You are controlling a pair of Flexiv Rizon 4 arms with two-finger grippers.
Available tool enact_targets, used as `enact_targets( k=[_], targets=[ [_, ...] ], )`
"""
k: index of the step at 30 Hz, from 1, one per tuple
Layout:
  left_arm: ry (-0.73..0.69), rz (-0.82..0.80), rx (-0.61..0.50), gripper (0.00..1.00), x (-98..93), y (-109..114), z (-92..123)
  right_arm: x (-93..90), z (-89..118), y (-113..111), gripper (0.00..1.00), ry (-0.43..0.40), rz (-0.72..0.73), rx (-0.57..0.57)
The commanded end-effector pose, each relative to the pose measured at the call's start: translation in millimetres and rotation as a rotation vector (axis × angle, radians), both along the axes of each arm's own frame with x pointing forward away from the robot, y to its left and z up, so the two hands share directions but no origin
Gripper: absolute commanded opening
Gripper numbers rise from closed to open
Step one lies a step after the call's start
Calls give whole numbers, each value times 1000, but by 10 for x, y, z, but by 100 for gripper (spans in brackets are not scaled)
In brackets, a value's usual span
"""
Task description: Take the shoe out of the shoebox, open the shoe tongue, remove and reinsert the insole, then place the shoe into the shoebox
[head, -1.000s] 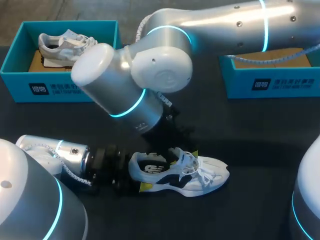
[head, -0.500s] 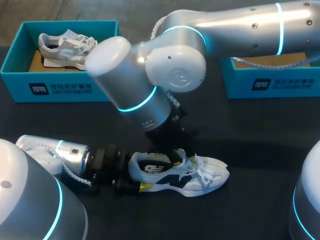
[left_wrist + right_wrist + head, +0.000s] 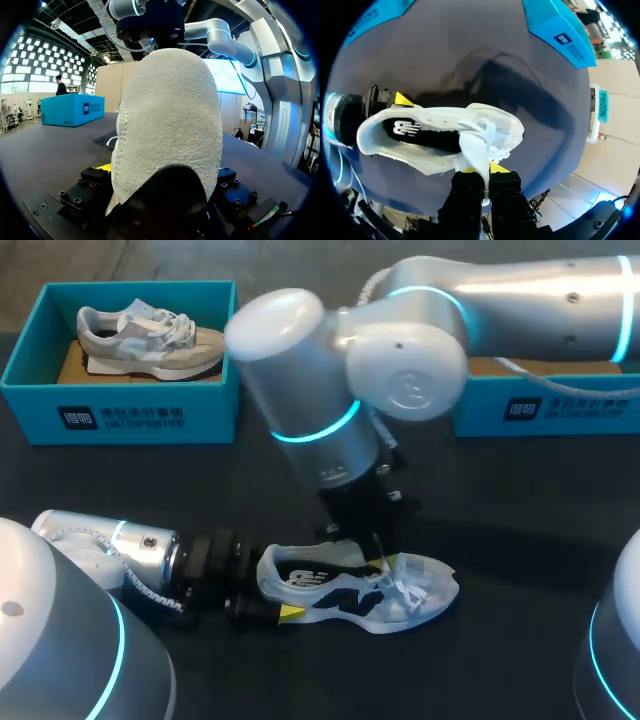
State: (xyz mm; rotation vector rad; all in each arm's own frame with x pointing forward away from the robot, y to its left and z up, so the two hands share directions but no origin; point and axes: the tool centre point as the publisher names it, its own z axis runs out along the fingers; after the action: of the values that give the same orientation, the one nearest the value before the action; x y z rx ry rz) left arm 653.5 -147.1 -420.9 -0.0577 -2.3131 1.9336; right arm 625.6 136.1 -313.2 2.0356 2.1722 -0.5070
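A white and navy shoe [image 3: 340, 592] stands upright on the dark table [image 3: 520, 500], toe toward the right. My left gripper [image 3: 268, 592] comes in low from the left, its wide-set fingers on both sides of the heel. In the left wrist view the heel [image 3: 170, 125] fills the space between the fingers of the left gripper [image 3: 165, 172]. My right gripper [image 3: 378, 560] points down over the laces. In the right wrist view the right gripper [image 3: 481, 171] is shut on the white tongue [image 3: 472, 150], pinched between its yellow tips. The shoe's opening [image 3: 427, 137] shows dark.
A teal shoebox [image 3: 120, 415] at the back left holds a grey shoe [image 3: 145, 335]. A second teal shoebox [image 3: 545, 400] stands at the back right, partly behind my right arm. Bare table lies in front of and to the right of the shoe.
My right arm has swung a little to the right above the shoe, and its fingers have closed on the tongue. The left gripper and the shoe have stayed in place.
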Motion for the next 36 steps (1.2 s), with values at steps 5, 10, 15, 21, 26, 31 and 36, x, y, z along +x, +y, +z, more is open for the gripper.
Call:
enact_targets(
  k=[5,10,15,21,26,31,36],
  targets=[
    [0,2,3,0,6,-2,-2,-7,-9,-496,0,27,38,419],
    [0,2,3,0,6,-2,-2,22,-54,-644,0,40,76,536],
    [0,2,3,0,6,-2,-2,49,-132,-724,0,62,98,595],
    [0,2,3,0,6,-2,-2,65,-265,-787,0,84,123,675],
    [0,2,3,0,6,-2,-2,62,-305,-791,30,98,146,714],
    [0,2,3,0,6,-2,-2,40,-248,-808,73,96,154,710],
    [0,2,3,0,6,-2,-2,-11,-40,-833,100,72,185,678]
  ],
)
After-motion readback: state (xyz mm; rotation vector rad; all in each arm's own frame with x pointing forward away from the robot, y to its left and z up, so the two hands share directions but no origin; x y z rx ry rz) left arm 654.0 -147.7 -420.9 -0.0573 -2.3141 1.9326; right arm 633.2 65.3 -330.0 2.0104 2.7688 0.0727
